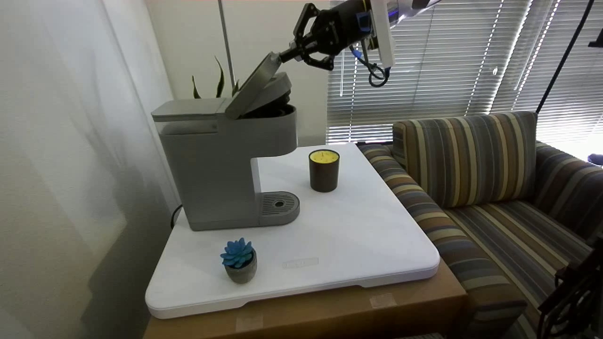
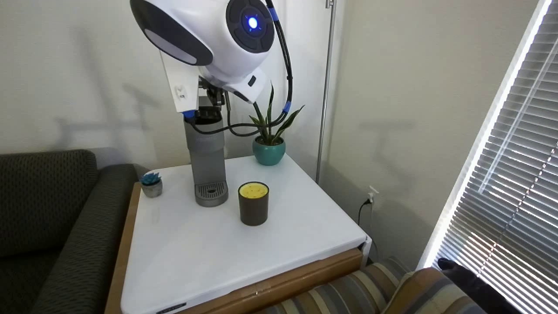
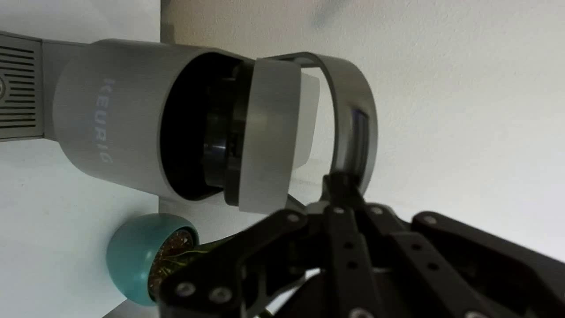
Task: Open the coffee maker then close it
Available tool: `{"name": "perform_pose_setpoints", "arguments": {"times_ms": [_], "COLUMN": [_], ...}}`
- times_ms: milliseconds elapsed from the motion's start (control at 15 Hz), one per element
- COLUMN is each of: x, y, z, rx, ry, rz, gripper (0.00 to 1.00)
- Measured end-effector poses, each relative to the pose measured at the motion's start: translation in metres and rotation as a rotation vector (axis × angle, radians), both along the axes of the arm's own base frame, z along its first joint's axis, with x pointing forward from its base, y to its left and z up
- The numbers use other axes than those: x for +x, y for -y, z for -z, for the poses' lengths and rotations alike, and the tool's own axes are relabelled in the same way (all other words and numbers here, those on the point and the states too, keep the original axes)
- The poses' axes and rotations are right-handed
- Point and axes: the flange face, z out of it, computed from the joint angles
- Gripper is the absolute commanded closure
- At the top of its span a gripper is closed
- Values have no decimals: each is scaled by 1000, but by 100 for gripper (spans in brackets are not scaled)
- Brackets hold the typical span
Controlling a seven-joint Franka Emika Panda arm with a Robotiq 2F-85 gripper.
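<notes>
The one word that can be read is KEURIG (image 3: 99,121), in pale capitals on the rounded upper front of the coffee maker (image 3: 128,106), above its drip base (image 3: 20,92). In the wrist view the letters run sideways, K at the top and G at the bottom. In an exterior view that same spot on the coffee maker is too blurred to read. On the tabletop (image 1: 358,226), off one side of the coffee maker, lies a faint rectangular mark (image 1: 300,262), illegible. On the tabletop's edge, well apart from the coffee maker on the side its front faces, is a dark strip (image 2: 171,308), too small to read. A white panel (image 2: 178,76) above and ahead of the coffee maker carries a small mark (image 2: 180,91), likewise unreadable.
</notes>
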Motion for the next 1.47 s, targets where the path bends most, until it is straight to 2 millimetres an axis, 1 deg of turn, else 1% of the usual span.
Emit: {"name": "perform_pose_setpoints", "arguments": {"times_ms": [800,1133,1467], "x": [23,30,33], "y": [-10,-11,-11], "z": [-14,-17,-19], "rx": [-3,-15,-22], "ry": [-13,-13,-10], "rz": [-84,-107,-112], "gripper": [100,100,100]}}
